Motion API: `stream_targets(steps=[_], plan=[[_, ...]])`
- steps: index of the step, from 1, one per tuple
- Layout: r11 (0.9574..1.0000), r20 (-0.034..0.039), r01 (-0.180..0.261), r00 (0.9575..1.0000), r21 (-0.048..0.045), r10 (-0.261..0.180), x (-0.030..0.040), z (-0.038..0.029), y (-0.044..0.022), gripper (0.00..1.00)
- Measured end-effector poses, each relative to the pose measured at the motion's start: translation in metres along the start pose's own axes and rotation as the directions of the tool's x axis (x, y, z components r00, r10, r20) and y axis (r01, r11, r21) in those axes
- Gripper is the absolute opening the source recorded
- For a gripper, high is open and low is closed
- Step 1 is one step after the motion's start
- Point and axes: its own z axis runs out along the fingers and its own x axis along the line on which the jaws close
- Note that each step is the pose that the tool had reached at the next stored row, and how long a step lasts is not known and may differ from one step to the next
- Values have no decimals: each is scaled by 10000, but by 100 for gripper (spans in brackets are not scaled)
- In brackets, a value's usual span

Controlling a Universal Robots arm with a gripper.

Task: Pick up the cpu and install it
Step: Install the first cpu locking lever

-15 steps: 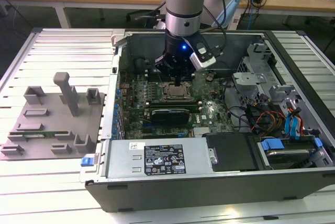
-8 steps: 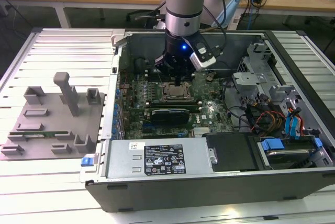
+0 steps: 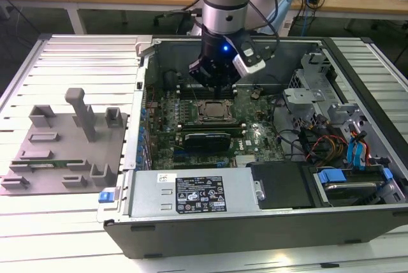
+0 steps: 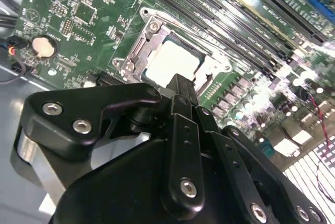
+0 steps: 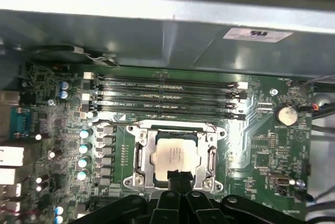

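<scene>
The cpu (image 5: 175, 153) is a pale silvery square lying flat inside the metal-framed socket (image 5: 144, 153) on the green motherboard. It also shows in the second wrist view (image 4: 172, 62) and, small and dark-framed, in the exterior view (image 3: 210, 112). My gripper (image 5: 174, 175) hangs just above the socket's edge, its black fingers pressed together with nothing between them. In the second wrist view the gripper (image 4: 180, 84) has its tip over the chip's rim, apart from it. The gripper (image 3: 215, 87) stands inside the open computer case.
Black memory slots (image 5: 162, 98) run beside the socket. A grey tray (image 3: 64, 152) with upright holders lies on the exterior view's left. The power supply box (image 3: 191, 193), drive cages (image 3: 344, 132) and loose cables (image 3: 319, 145) crowd the case's other side.
</scene>
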Motion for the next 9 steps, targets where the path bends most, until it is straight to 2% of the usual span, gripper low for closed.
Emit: stream_targets(steps=[3, 9], plan=[[10000, -1, 0, 10000, 28, 0, -3, -107, 2, 11], [10000, -2, -1, 10000, 38, 1, 8, -112, 3, 11]])
